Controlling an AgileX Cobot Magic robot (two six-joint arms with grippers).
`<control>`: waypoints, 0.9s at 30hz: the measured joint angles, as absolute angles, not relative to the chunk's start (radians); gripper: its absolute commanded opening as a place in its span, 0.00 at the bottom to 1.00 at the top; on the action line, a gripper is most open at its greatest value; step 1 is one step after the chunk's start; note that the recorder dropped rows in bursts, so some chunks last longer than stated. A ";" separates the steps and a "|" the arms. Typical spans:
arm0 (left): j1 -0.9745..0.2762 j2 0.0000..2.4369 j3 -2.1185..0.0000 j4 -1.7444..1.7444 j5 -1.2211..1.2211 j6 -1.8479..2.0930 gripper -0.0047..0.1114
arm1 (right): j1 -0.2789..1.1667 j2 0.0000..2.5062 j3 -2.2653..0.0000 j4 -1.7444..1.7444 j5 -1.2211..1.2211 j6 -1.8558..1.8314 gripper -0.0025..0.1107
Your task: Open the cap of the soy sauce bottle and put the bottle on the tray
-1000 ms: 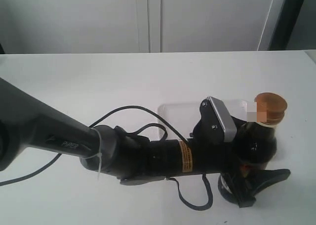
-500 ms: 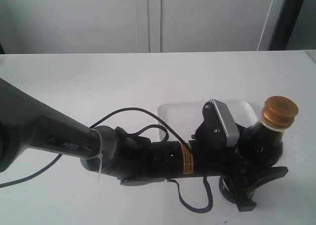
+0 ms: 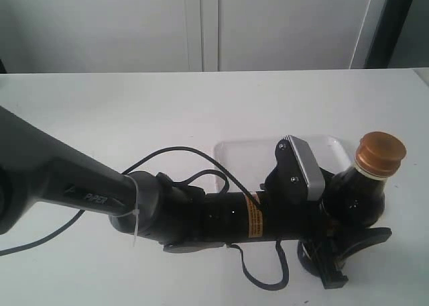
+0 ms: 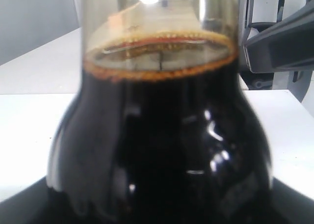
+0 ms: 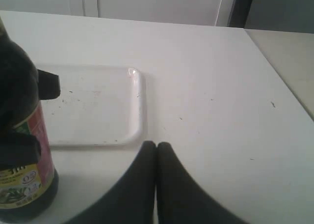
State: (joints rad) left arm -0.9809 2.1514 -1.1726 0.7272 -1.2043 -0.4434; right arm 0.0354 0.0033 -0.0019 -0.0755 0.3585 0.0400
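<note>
The soy sauce bottle stands upright on the near right of the table, just in front of the tray. Its copper-orange cap sits closed on the neck. My left gripper has reached across from the left and is shut on the bottle's body. The dark glass fills the left wrist view and hides the jaws. In the right wrist view, the bottle shows its red-and-yellow label, with the white tray beside it. My right gripper is shut on nothing, low over the table near the tray's corner.
The left arm and its black cable lie across the front of the white table. A pale cabinet wall rises behind. The table's right edge runs past the right gripper.
The bottle and the left gripper have shifted a little to the right over the last second, mostly in the first half. Nothing else has moved.
</note>
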 measured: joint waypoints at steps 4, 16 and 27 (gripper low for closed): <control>-0.981 2.153 -1.173 0.727 -1.207 -0.443 0.04 | 0.035 0.003 -0.002 -0.075 0.358 0.040 0.02; -0.981 2.153 -1.173 0.727 -1.207 -0.436 0.04 | 0.035 0.003 -0.002 -0.077 0.341 -0.108 0.02; -0.981 2.153 -1.173 0.731 -1.207 -0.430 0.04 | 0.035 0.003 -0.002 0.000 0.151 -0.123 0.02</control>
State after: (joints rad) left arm -0.9809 2.1535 -1.1726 0.7314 -1.2071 -0.4302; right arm 0.0354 0.0033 -0.0019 0.0000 0.1509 -0.1230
